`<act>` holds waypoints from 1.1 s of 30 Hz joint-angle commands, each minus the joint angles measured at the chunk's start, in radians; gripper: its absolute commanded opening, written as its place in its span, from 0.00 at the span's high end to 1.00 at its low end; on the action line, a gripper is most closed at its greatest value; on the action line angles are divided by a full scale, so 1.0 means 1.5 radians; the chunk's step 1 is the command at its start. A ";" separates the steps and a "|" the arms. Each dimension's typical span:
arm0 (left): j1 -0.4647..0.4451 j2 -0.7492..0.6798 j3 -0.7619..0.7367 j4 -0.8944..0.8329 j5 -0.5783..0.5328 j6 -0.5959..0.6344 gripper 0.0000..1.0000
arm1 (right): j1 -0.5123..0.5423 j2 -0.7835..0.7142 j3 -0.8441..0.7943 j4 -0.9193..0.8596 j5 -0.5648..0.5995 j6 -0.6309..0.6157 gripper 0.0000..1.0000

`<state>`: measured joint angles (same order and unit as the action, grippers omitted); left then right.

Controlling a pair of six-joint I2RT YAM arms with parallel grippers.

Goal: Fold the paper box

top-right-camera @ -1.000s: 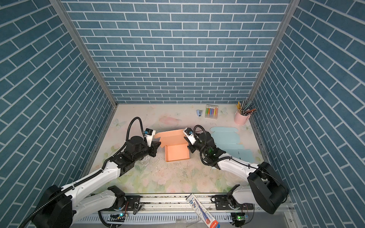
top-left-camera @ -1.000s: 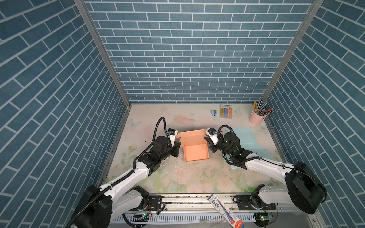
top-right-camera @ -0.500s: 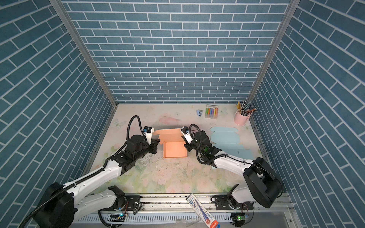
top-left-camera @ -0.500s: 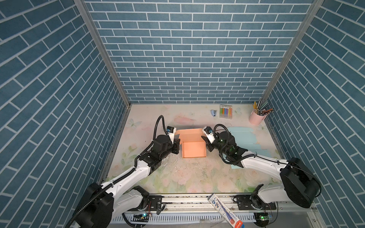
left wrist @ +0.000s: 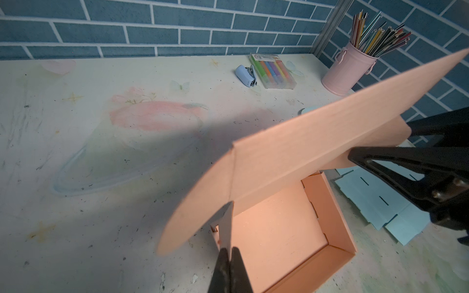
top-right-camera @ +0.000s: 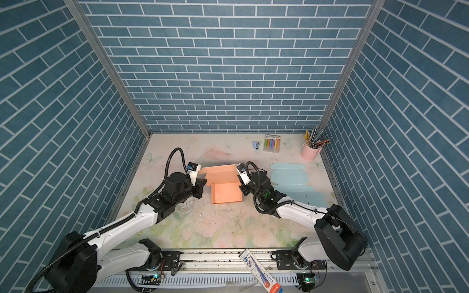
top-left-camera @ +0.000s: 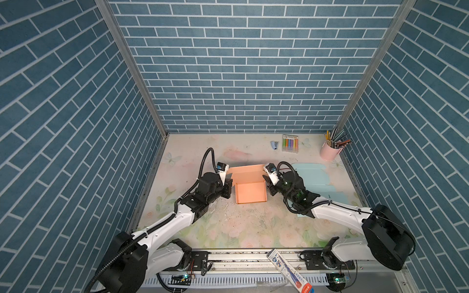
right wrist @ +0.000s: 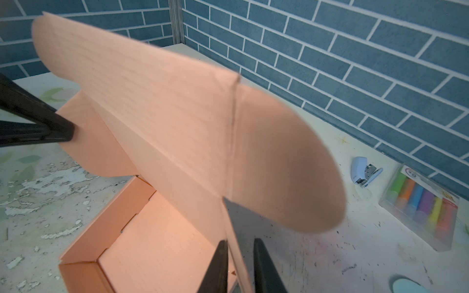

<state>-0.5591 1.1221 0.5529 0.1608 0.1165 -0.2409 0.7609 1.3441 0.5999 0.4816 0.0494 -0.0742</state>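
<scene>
Nearest you, a long printed package (top-left-camera: 289, 272) lies across the front rail. Beyond it, on the flowered surface (top-left-camera: 228, 228), your two arms reach inward to the orange paper box (top-left-camera: 250, 194), which sits about mid-surface between them in both top views. Its tray is open upward and all its walls are standing. Your left tool (left wrist: 229, 253) is closed: in the left wrist view its fingers pinch the thin upright edge of the box's left wall. Your right tool (right wrist: 238, 247) has its jaws a little apart astride the right wall's edge, and a gap shows between the card and one finger (right wrist: 264, 266), so nothing is clamped there. Behind the tray the lid (top-left-camera: 245, 173) stands raised and tilted, with a rounded ear flap (right wrist: 284, 165) jutting out on each side. To the right of the box, light blue flat sheets (top-left-camera: 312, 175) lie on the surface. Farthest back, near the wall, are a small stapler (top-left-camera: 274, 144), a pack of markers (top-left-camera: 289, 143), and a pink cup (top-left-camera: 330, 153) full of pencils in the corner.
</scene>
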 commanded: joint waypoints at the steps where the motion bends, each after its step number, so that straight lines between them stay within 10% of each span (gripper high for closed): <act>1: -0.002 -0.002 0.020 -0.009 0.000 0.020 1.00 | -0.004 -0.018 -0.006 0.016 0.004 0.018 0.79; 20: -0.003 -0.003 0.023 -0.019 -0.011 0.021 1.00 | -0.005 -0.018 0.012 -0.021 -0.070 -0.041 0.99; 33: -0.061 0.037 0.006 0.123 -0.143 -0.078 1.00 | 0.031 0.126 0.137 -0.019 -0.072 0.081 1.00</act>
<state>-0.6243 1.1633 0.5598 0.1883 -0.0956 -0.3122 0.7704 1.4895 0.7448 0.4683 0.0074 -0.0231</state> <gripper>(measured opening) 0.045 0.049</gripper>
